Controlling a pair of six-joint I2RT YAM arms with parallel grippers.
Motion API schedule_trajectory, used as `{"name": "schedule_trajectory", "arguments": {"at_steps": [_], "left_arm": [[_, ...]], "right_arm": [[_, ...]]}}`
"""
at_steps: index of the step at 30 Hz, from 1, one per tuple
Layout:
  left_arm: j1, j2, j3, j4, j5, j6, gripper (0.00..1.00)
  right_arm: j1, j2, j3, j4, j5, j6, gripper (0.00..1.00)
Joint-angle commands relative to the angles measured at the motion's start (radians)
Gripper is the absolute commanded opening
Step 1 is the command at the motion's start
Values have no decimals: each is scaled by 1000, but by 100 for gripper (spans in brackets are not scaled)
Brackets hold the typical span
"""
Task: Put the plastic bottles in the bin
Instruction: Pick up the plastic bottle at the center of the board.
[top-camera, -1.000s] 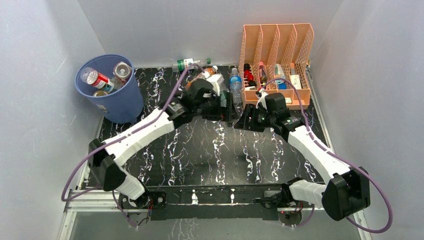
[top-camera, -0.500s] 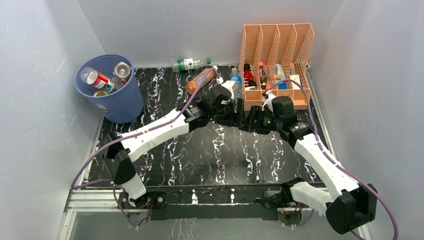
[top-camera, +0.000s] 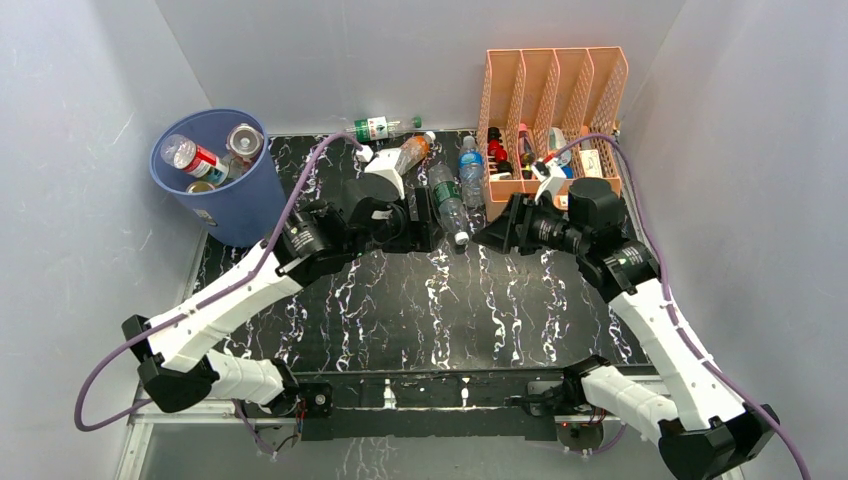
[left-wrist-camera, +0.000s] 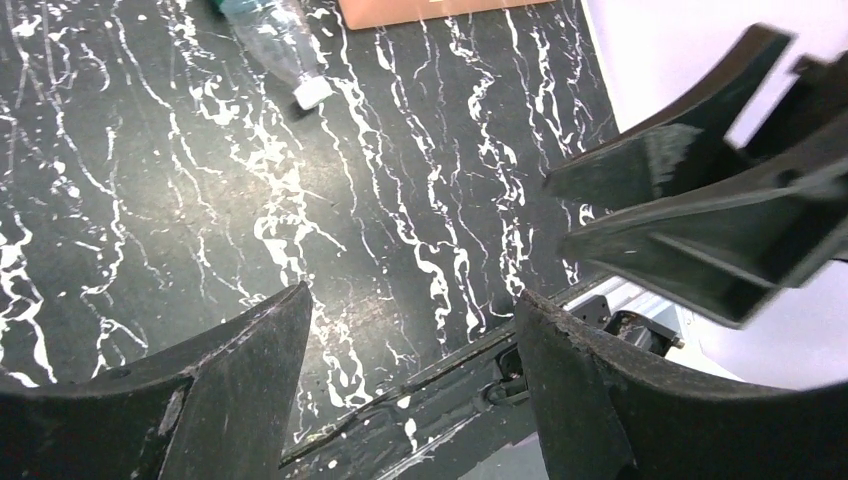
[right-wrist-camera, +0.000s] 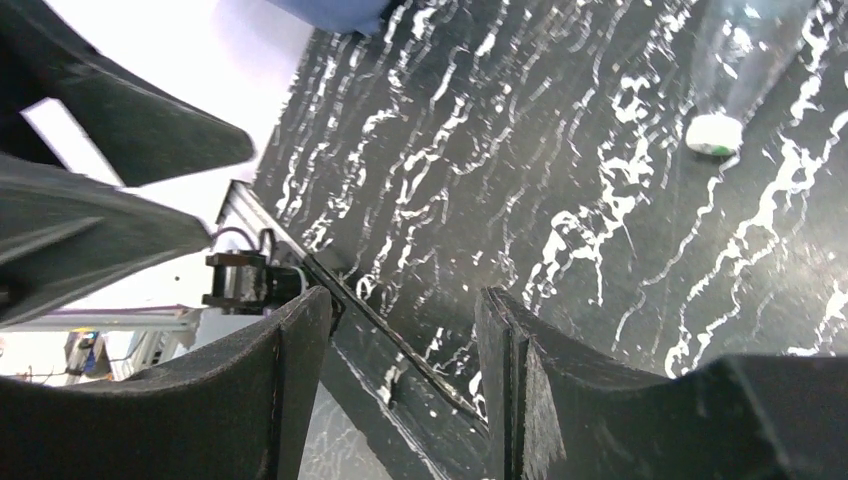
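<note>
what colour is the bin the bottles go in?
The bin is blue, shown best in the top external view.

Bin (top-camera: 245, 210) at far-left corner of table (top-camera: 430, 310), w/ a few bottles (top-camera: 192, 156) in it. File organizer (top-camera: 553, 100) at far-right corner. Mid far edge: one bottle (top-camera: 378, 127) right at edge, 3 more bottles (top-camera: 447, 200) lying just in front, rightmost (top-camera: 470, 168) just beside organizer's left side.

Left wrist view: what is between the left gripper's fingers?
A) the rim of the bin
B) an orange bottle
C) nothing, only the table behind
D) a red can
C: the left gripper is open, and only the black marbled table shows in its gap.
</note>
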Motion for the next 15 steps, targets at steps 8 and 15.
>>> {"name": "schedule_trajectory", "arguments": {"at_steps": [8,15], "left_arm": [[-3,20,22,-104,-105,19,85],[21,192,27,-58,-143,39,98]], "right_arm": [[1,77,231,45,19,12,67],[0,123,285,-125,353,12,67]]}}
